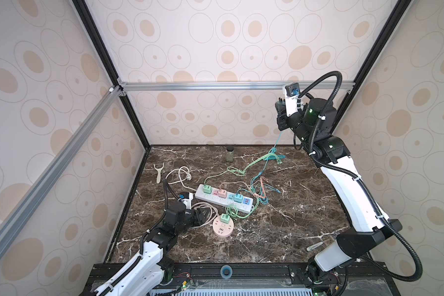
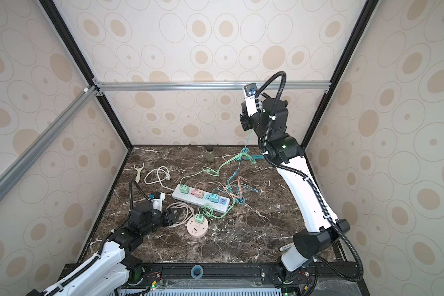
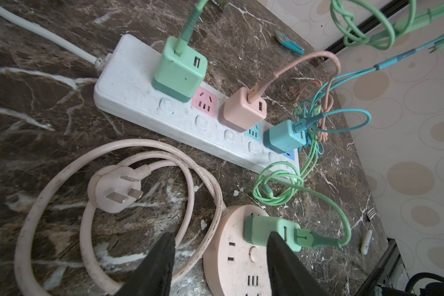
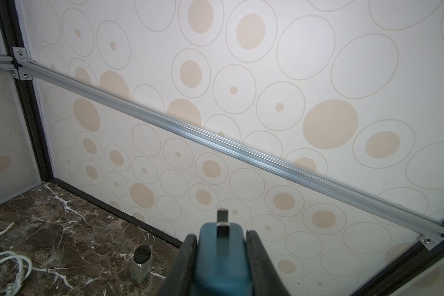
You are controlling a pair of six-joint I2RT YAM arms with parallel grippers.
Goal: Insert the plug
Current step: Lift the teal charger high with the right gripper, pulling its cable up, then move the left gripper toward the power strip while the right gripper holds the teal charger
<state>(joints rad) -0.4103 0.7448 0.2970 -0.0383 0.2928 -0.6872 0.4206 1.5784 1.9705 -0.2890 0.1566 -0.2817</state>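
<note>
The left fingers [image 3: 154,266] stand low over the worktop [image 1: 280,225]. The round socket [image 3: 231,258] lies just before them, with a charger [image 3: 264,230] plugged on it. Ahead of them a three-pin plug [image 3: 113,187] lies inside its coiled cord [image 3: 139,145]. Farther beyond is the power strip [image 3: 128,84], carrying three chargers [image 3: 177,69]. The right fingers [image 4: 185,264] are high above the worktop's far side, with the held plug [image 4: 221,258] between them. A jar [image 4: 141,264] stands far below.

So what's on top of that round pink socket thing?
A mint-green charger cube is plugged into the round pink socket, green cable attached. The slots under the cube are hidden.
</note>
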